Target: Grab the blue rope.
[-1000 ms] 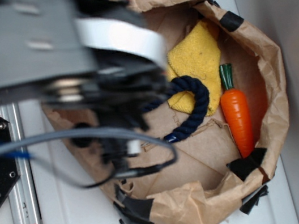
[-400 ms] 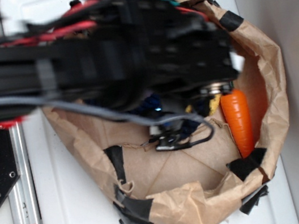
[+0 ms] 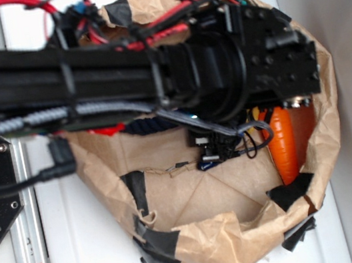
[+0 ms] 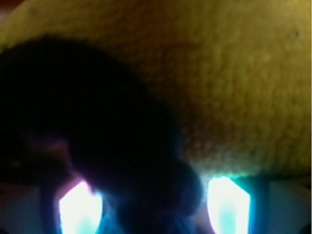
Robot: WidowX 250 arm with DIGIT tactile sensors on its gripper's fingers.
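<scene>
Jaws are sitting down inside the crumpled brown paper bag (image 3: 248, 241), state can't tell; the wrist view is showing the thick dark navy twisted rope (image 4: 97, 131) filling the lower left, lying against the yellow textured cloth (image 4: 234, 87). Closing should be centring on the rope's strand, staying off the cloth and clear of the orange toy carrot (image 3: 287, 147) just beside.
</scene>
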